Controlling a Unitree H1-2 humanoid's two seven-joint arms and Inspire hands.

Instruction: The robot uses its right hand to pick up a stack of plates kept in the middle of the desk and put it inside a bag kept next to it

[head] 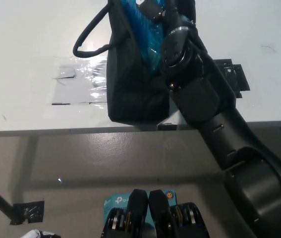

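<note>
Looks like the drop-off step: black right hand at 12 o'clock is clamped on the blue plate stack, half down in the black bag, so next it should lower and let go.

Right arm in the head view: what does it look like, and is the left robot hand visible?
The right arm is black and bulky, built of rounded, glossy segments with small screws at the wrist. Its robot hand is mostly cut off by the frame top. The left robot hand isn't clearly visible.
</note>
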